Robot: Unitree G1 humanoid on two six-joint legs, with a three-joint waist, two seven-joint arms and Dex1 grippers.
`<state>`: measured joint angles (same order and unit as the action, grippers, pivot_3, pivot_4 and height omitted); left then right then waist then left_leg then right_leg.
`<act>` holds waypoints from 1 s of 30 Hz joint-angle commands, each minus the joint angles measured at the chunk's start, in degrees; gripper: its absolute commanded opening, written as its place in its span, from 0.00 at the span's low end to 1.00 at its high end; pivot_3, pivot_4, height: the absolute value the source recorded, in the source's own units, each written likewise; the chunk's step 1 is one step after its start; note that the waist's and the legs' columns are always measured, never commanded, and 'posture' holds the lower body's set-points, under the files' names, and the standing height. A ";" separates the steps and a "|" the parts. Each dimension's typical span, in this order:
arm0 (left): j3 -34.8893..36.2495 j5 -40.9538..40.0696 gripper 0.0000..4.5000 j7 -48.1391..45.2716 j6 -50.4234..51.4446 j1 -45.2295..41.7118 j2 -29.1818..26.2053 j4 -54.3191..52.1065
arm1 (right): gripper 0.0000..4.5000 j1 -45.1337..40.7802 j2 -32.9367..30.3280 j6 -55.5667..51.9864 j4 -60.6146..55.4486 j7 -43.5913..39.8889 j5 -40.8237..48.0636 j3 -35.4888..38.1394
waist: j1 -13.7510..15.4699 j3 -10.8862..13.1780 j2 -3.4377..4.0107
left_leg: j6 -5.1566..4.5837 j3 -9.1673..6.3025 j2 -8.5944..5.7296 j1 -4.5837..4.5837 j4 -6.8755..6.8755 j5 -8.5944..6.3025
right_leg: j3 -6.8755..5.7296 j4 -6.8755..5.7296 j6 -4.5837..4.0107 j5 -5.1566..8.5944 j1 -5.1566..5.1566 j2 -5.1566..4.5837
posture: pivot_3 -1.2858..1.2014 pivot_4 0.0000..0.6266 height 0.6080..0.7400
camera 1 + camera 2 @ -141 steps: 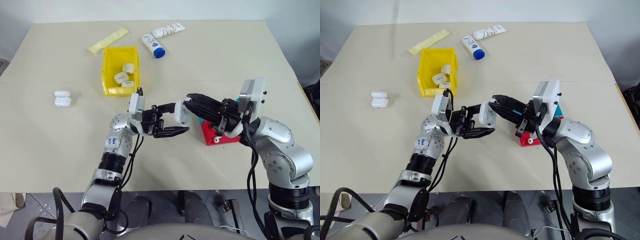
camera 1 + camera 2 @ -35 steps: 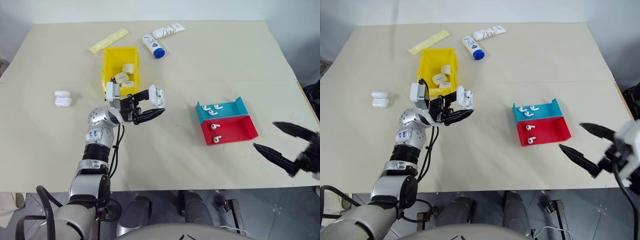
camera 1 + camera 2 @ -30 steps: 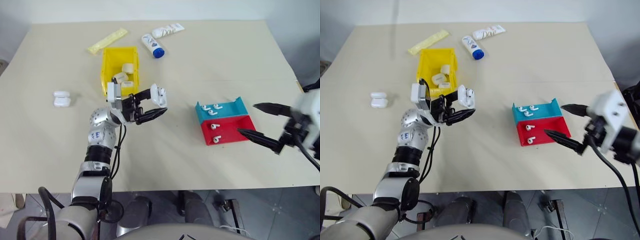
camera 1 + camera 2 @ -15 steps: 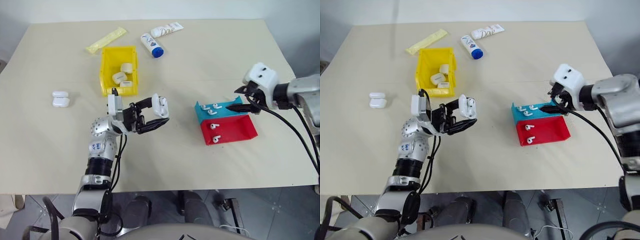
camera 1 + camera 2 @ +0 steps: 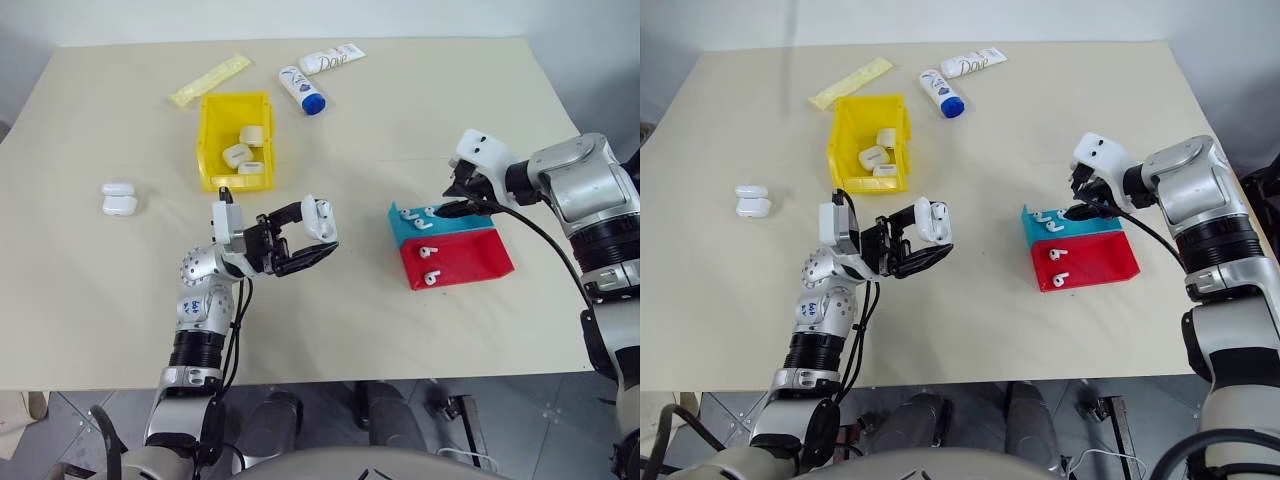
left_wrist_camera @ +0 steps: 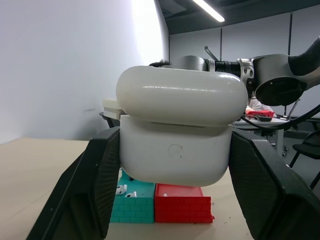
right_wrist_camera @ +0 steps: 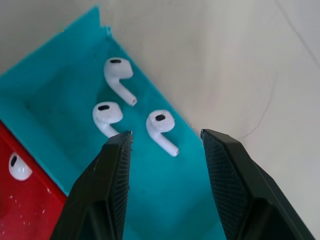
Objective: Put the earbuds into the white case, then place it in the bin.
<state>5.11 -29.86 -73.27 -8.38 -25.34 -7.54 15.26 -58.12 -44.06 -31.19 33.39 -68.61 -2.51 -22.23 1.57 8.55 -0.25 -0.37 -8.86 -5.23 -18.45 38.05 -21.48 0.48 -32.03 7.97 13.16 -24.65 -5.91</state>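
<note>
The left tool (image 5: 305,238) is clamped on the white case (image 5: 320,217), raised above the tabletop (image 5: 420,110). Farther out, the right tool (image 7: 165,145), fingers apart, straddles an earbud (image 7: 161,123) in the blue tray (image 5: 478,215), stem lying diagonally between them.

A broad beige tabletop (image 5: 420,110) fills the scene, a faint seam crossing it from side to side. Behind it stands a plain pale wall (image 5: 300,18). Below its near edge lies a grey tiled floor (image 5: 500,430). In the left wrist view, a ceiling strip light (image 6: 210,10) glows above dark wall panels (image 6: 260,45)
</note>
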 commanded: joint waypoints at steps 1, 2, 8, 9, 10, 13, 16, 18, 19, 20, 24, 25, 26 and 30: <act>-0.69 -1.73 0.63 0.34 0.16 0.93 -0.06 -3.51 | 0.50 -2.53 1.09 1.53 2.45 -0.64 -1.79 0.39 | -0.16 -0.01 0.02 | 0.00 0.00 0.00 0.00 -0.01 0.00 | 0.00 0.00 0.00 0.00 -0.01 0.00 | 0.52 0.24 1.00; -0.74 -1.83 0.63 0.36 0.22 1.18 -0.20 -3.74 | 0.50 -2.81 1.53 1.96 3.30 -0.79 -2.12 0.43 | -0.18 -0.01 0.02 | 0.00 0.00 0.01 0.00 -0.02 0.00 | 0.00 0.00 0.00 0.00 -0.01 0.01 | 0.52 0.24 1.00; -0.94 -2.37 0.63 0.57 0.67 2.58 -0.96 -5.30 | 0.50 -3.94 3.40 4.57 7.61 -0.95 -3.96 0.81 | -0.20 -0.02 0.04 | 0.00 0.01 0.01 0.00 -0.02 0.00 | 0.01 0.00 0.00 0.00 -0.02 0.01 | 0.52 0.24 1.00; -0.94 -2.47 0.63 0.62 0.76 2.81 -1.08 -5.60 | 0.50 -4.11 3.68 4.94 8.25 -0.93 -4.24 0.86 | -0.20 -0.02 0.04 | 0.00 0.01 0.00 0.00 -0.01 0.00 | 0.01 -0.01 0.00 0.00 -0.02 0.01 | 0.52 0.24 1.00; -0.90 -2.53 0.63 0.70 0.86 2.96 -1.19 -5.79 | 0.50 -4.31 3.98 5.43 9.00 -0.88 -4.50 0.93 | -0.18 -0.02 0.04 | 0.00 0.01 0.01 0.00 -0.01 0.00 | 0.01 -0.01 -0.01 0.00 -0.02 0.01 | 0.52 0.24 1.00; -0.88 -2.75 0.63 0.92 0.99 3.48 -1.61 -6.36 | 0.50 -4.80 4.79 6.53 10.73 -0.73 -5.07 1.19 | -0.19 -0.03 0.05 | 0.00 0.01 0.00 0.01 -0.01 0.00 | 0.01 -0.01 -0.01 0.00 -0.01 0.01 | 0.52 0.24 1.00; -0.95 -3.01 0.63 1.13 0.99 3.77 -2.01 -6.62 | 0.50 -5.11 5.33 7.57 12.12 -0.70 -5.67 1.18 | -0.22 -0.04 0.06 | 0.00 0.01 0.00 0.00 -0.01 0.00 | 0.01 -0.02 -0.01 0.00 -0.02 0.01 | 0.52 0.24 1.00; -0.94 -3.10 0.63 1.22 0.96 3.89 -2.20 -6.71 | 0.50 -5.21 5.60 8.08 12.83 -0.82 -6.07 1.19 | -0.23 -0.04 0.07 | 0.00 0.01 0.00 0.00 -0.01 0.00 | 0.01 -0.02 -0.01 0.00 -0.02 0.01 | 0.52 0.24 1.00; -0.90 -3.13 0.63 1.30 0.96 3.89 -2.25 -6.73 | 0.50 -5.22 5.76 8.31 13.09 -0.82 -6.12 1.31 | -0.23 -0.04 0.07 | 0.01 0.01 0.00 0.00 -0.01 0.00 | 0.01 -0.02 -0.01 0.00 -0.02 0.01 | 0.52 0.24 1.00; -0.89 -3.14 0.63 1.38 0.94 3.92 -2.29 -6.77 | 0.50 -5.22 5.92 8.63 13.32 -0.86 -6.05 1.50 | -0.23 -0.05 0.08 | 0.01 0.01 0.01 0.01 -0.01 0.00 | 0.01 -0.02 -0.01 0.00 -0.02 0.01 | 0.52 0.24 1.00; -0.91 -3.17 0.63 1.66 0.84 4.13 -2.45 -6.91 | 0.50 -5.39 6.45 9.56 14.52 -0.80 -6.27 1.69 | -0.26 -0.05 0.09 | 0.00 0.01 0.00 0.01 -0.01 0.00 | 0.01 -0.02 -0.01 0.00 -0.02 0.01 | 0.52 0.24 1.00; -0.93 -3.15 0.63 1.73 0.82 4.17 -2.48 -6.92 | 0.50 -5.38 6.48 9.82 14.82 -0.82 -6.43 1.65 | -0.25 -0.05 0.09 | 0.01 0.01 0.00 0.01 -0.01 0.00 | 0.01 -0.02 -0.01 0.00 -0.02 0.01 | 0.52 0.24 1.00; -0.92 -3.15 0.63 1.76 0.80 4.22 -2.54 -6.94 | 0.50 -5.36 6.53 9.99 14.99 -0.85 -6.53 1.65 | -0.24 -0.05 0.09 | 0.01 0.01 0.01 0.01 -0.01 0.00 | 0.01 -0.02 -0.01 0.00 -0.02 0.02 | 0.52 0.24 1.00; -0.80 -3.17 0.63 1.85 0.68 4.41 -2.76 -6.99 | 0.50 -5.39 6.84 10.74 15.52 -0.79 -6.65 1.76 | -0.24 -0.06 0.09 | 0.01 0.01 0.00 0.02 -0.01 0.00 | 0.01 -0.02 -0.01 0.00 -0.01 0.02 | 0.52 0.24 1.00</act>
<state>4.00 -31.59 -71.72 -7.18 -21.46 -9.96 11.05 -62.23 -37.36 -21.14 48.49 -69.40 -8.88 -21.90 1.32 8.50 -0.16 -0.36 -8.85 -5.23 -18.43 38.04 -21.48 0.49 -32.05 7.96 13.16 -24.66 -5.89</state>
